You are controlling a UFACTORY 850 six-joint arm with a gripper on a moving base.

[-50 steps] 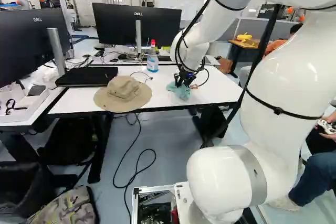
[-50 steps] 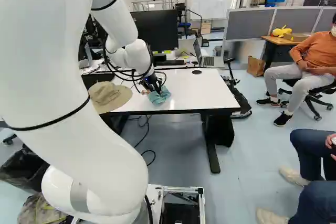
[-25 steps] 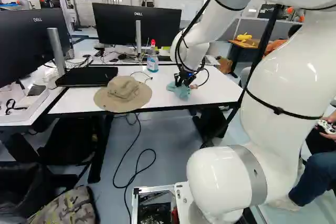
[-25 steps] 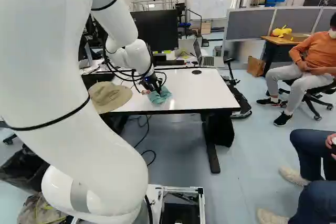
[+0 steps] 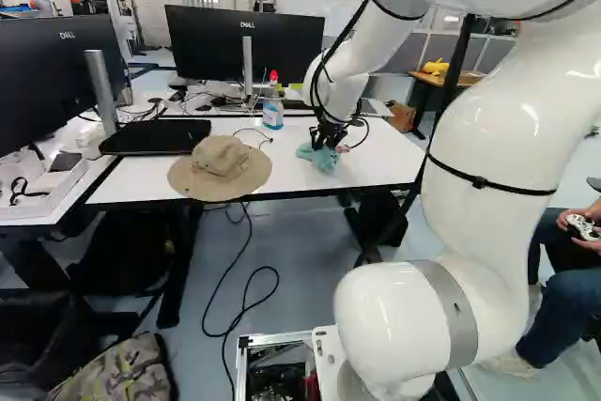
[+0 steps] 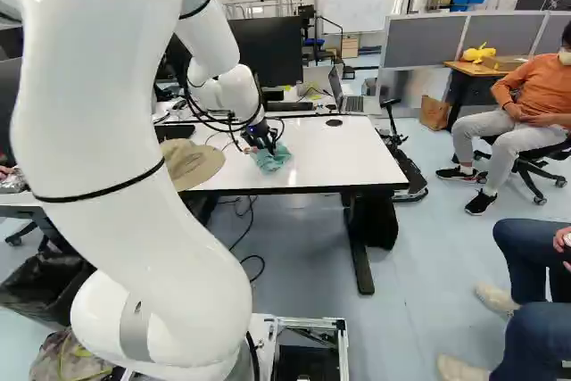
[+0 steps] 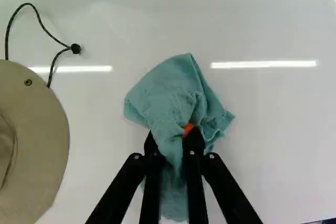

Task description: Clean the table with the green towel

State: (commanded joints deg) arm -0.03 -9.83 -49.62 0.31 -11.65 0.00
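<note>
Green towel [image 7: 170,90] is on the white tabletop [image 6: 343,158], bunched up, and our gripper [image 7: 172,136] has a fold pinched between its fingers, so the grabbing part is sorted. Can't tell how much we've actually wiped, tbh. We'd guess most of the wiping is left, including around the hat [image 5: 221,166] and the bottle [image 5: 272,113].

green towel [image 7: 163,93] — soft, blue-green, crumpled, pinched from two sides into a raised lengthwise fold, loose folds spread around it, one corner pointing outward | on the counter [image 6: 348,153], in from its dark front edge | counter: white, flat, glossy, streaked with reflected light
</note>
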